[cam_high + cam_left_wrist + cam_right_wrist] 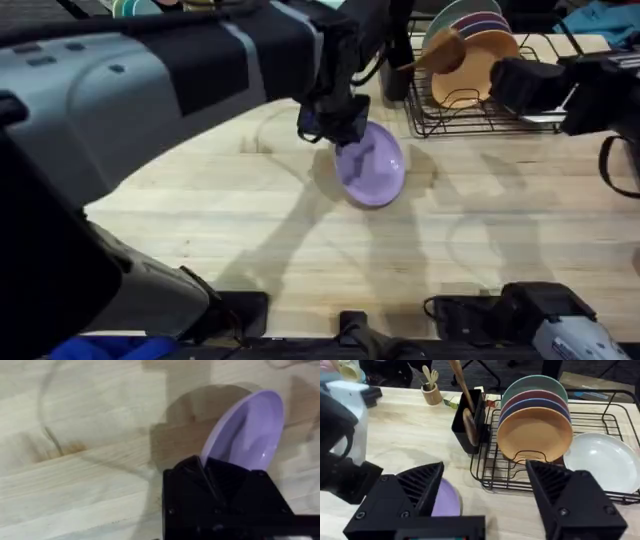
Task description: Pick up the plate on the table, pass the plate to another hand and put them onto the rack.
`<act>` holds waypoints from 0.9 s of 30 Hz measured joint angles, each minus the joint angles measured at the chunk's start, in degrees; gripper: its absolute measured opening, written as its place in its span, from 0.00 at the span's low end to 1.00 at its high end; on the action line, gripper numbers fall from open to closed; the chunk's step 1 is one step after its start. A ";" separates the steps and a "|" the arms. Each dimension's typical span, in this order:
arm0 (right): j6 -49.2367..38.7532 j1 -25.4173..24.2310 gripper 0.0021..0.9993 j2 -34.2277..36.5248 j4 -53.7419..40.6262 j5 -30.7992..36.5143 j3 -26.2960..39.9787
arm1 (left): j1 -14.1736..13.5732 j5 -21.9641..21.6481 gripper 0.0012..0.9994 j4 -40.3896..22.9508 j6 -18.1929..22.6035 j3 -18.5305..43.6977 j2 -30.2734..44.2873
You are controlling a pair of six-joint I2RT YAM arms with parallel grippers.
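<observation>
The lavender plate (372,166) hangs tilted above the middle of the wooden table (230,220), its shadow on the wood beneath it. My left gripper (338,128) is shut on the plate's far rim. In the left wrist view the black fingers (200,472) clamp the edge of the plate (250,430). My right gripper (510,82) hovers in front of the black wire rack (430,120), to the right of the plate. In the right wrist view its fingers (407,492) stand wide open, with the plate (446,501) low between them and the rack (490,475) beyond.
The rack holds several upright plates, an orange-tan one (535,432) in front, and a white dish (605,460) lying at its right. A dark utensil holder (465,425) with a wooden spoon stands at its left end. A small wooden cup (432,394) sits farther back.
</observation>
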 joint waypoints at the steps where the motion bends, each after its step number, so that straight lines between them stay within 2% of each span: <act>1: 0.00 0.00 1.00 0.00 0.00 0.00 0.00 | 0.00 -0.12 0.04 -0.09 0.19 0.50 0.09; 9: 0.00 0.00 1.00 0.00 -0.02 -0.02 0.00 | 0.05 -0.32 0.04 -2.05 2.83 3.94 0.09; 14: 0.00 0.00 1.00 0.00 -0.07 -0.02 0.00 | 1.16 -0.30 0.04 -4.86 3.29 5.44 0.09; 27: 1.51 0.00 1.00 0.00 -0.13 -0.24 0.00 | 10.00 0.94 0.04 -12.63 3.49 15.12 0.09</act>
